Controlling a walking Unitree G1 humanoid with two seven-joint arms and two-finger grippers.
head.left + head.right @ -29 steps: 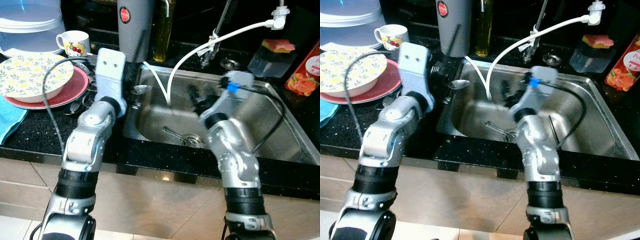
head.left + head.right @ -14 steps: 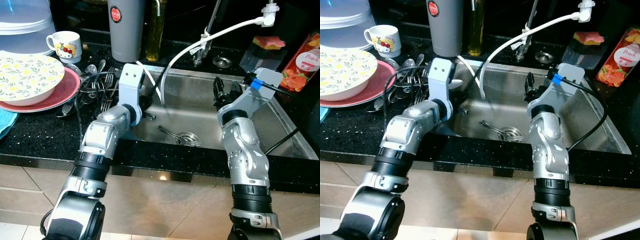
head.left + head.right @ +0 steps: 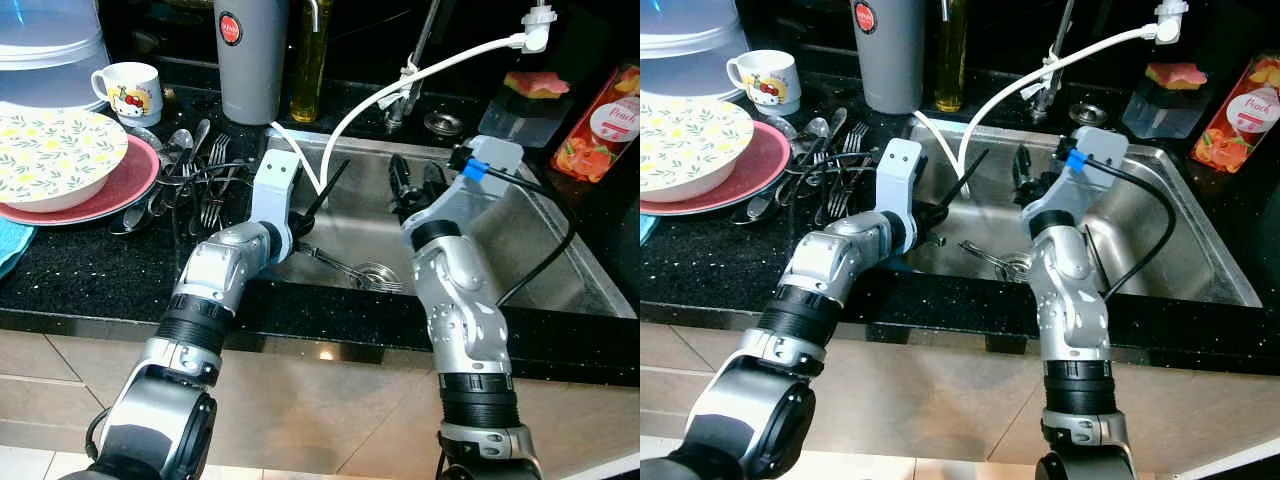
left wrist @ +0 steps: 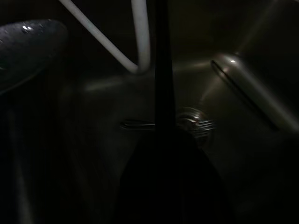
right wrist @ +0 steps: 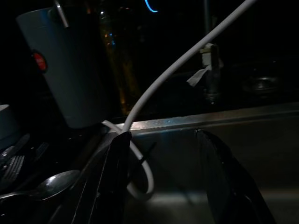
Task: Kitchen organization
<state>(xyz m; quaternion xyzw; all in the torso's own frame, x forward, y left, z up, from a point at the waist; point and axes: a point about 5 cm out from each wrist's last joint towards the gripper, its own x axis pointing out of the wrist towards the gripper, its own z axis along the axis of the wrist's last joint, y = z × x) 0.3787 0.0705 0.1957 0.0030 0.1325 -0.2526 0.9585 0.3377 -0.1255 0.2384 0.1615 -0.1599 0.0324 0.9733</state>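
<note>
Brushed steel sink (image 3: pixel 560 250), glossy speckled black stone counter (image 3: pixel 80 270) — shiny metal cutlery (image 3: pixel 205 185), glazed ceramic plates (image 3: pixel 110 190).

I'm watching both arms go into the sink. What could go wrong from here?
The left tool sits right by the white hose hanging into the sink; it could snag it. The cutlery lies flat over the drain, so a grip may slip. The right tool is close by, so the arms might bump.

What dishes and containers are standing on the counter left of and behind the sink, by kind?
Mugs: 1, the white mug
Bowls: 1, the floral bowl
Plates: 1, the pink plate
Tall grey flasks: 1, the grey flask
Oil bottles: 1, the oil bottle
Total of these: 5
</note>
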